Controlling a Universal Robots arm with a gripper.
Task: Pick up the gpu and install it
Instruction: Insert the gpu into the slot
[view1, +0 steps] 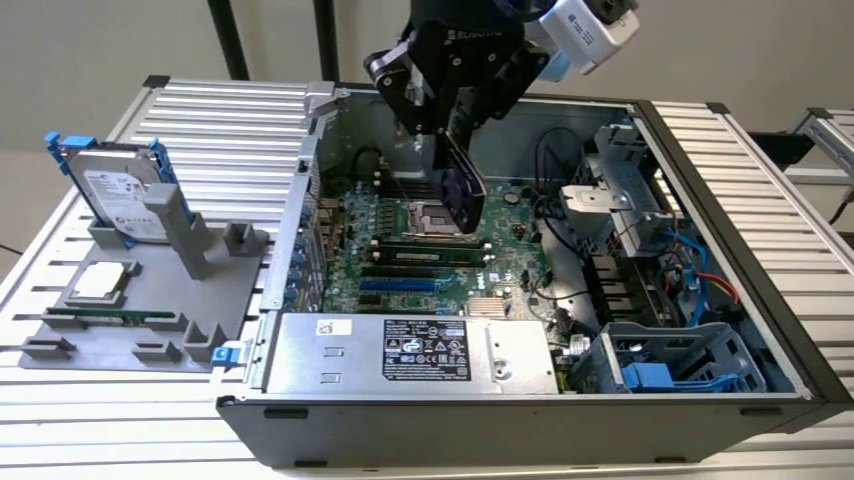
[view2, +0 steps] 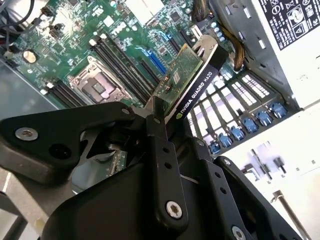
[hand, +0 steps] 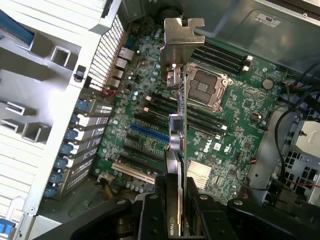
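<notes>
Gpu gripped above the open case
The gripper (view1: 447, 125) pinches the gpu (view1: 463, 190) over the motherboard (view1: 400, 255), upper centre of the exterior view; lowered askew (it hangs tilted), it could scrape board parts.

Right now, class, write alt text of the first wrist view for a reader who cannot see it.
The gripper holds the gpu edge-on over the green motherboard inside an open computer case, its silver end bracket nearest the camera. An empty processor socket sits on the board beside it.
</notes>
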